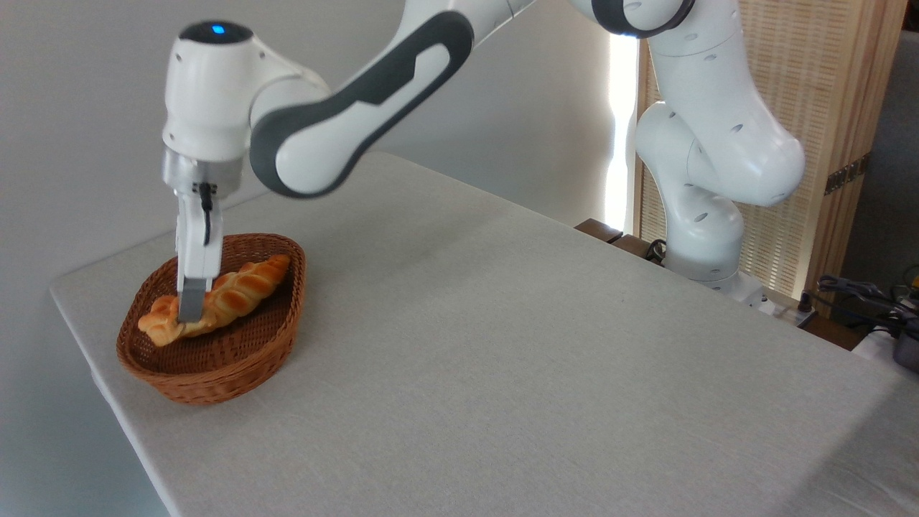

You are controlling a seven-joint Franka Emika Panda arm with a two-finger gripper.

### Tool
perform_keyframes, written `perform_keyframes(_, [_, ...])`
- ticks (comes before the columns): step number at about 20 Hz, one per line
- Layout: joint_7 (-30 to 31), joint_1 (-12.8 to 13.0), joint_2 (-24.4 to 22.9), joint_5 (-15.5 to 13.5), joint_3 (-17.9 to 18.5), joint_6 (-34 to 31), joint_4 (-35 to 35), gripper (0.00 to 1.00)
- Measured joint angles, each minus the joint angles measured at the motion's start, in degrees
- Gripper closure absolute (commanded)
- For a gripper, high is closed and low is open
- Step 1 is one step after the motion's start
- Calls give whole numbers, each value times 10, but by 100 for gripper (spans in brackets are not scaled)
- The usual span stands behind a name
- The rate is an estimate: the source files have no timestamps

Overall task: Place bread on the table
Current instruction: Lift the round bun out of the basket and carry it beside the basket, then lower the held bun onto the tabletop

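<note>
Bread [159,324] pinched in claw [189,313] — above basket [215,373].

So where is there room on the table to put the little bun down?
Nearly all of the table is bare: the wide stretch from the wicker basket across to the robot's base, and the near edge below the basket. The crowded spot is the basket itself, where the pincer holds the little bun beside the braided loaf.
</note>
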State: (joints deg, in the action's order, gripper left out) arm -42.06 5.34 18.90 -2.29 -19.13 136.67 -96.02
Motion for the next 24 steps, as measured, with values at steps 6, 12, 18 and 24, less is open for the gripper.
perform_keyframes(6, [-7,-16,-61,0,23,-228,66,82])
perform_keyframes(12, [-152,-32,-141,0,85,-343,36,72])
perform_keyframes(18, [-238,-36,-162,1,105,-345,-58,63])
perform_keyframes(24, [-295,-35,-150,25,105,-309,-124,10])
